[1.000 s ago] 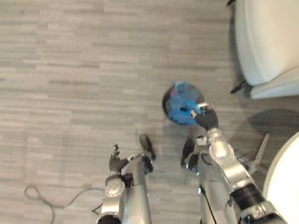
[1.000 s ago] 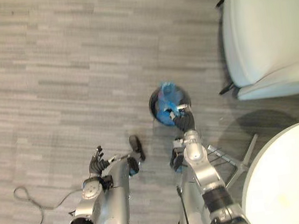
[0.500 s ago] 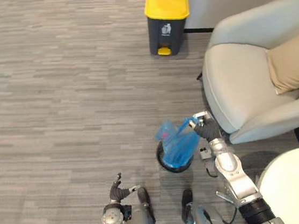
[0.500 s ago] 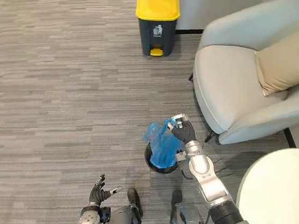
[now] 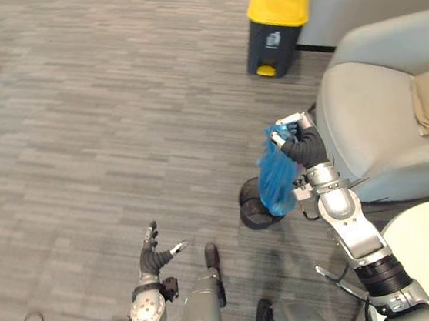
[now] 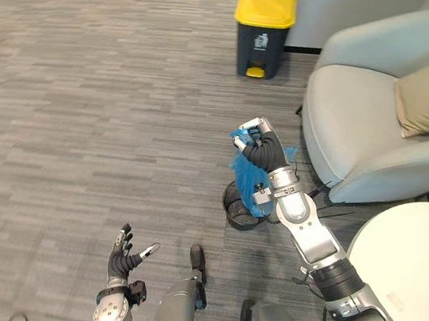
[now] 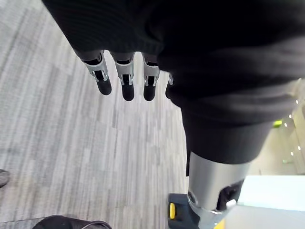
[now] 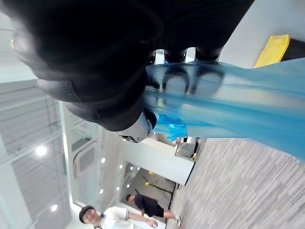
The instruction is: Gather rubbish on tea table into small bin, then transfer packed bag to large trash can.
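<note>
Grey floor (image 5: 81, 145), armchair (image 5: 382, 134) along its right edge. Right hand (image 5: 302, 144) raised, fingers (image 6: 253, 127) clenched round bag (image 5: 277, 180) neck; bag hanging over bin (image 5: 252, 209), low end at rim. Left hand (image 5: 154, 254) low, fingers spread, empty. Lift straight up till clear, grip firm, then carry past armchair to can (image 5: 276, 20) at far edge.

No readable text, small white mark (image 5: 273, 39) on front of yellow-lidded trash can (image 5: 278, 15), too small to read

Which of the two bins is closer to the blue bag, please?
The small black bin, just beneath the bag held by the right hand; the yellow-lidded can stands farther off.
</note>
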